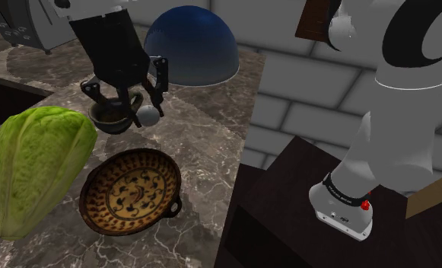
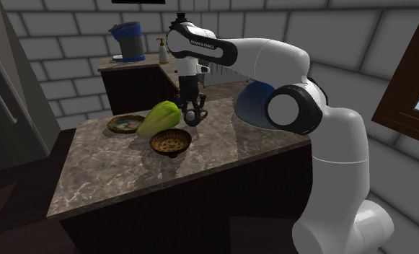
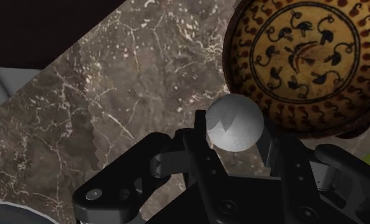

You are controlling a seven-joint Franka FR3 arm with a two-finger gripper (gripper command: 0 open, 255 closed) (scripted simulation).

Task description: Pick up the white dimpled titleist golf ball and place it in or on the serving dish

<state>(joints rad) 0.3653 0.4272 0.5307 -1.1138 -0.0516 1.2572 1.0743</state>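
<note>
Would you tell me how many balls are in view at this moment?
1. The pale grey ball is clasped between the fingers of the gripper, over the marble counter near the patterned dish. Others may hide behind the lettuce.

Golf ball [image 3: 234, 123]: a plain grey-white sphere with no dimples or lettering discernible. It was clasped between the two black fingers of the gripper [image 1: 143, 110], one on either side. It sat over the brown marbled counter, just outside the serving dish's rim and not inside the dish. Whether it touched the counter could not be determined.

Serving dish [image 1: 131, 190]: a round, shallow bowl, upright on the counter. It had a dark brown outer wall, a small side handle, a dotted brown rim band and a yellow centre with dark painted figures. Nothing lay in it.
</note>
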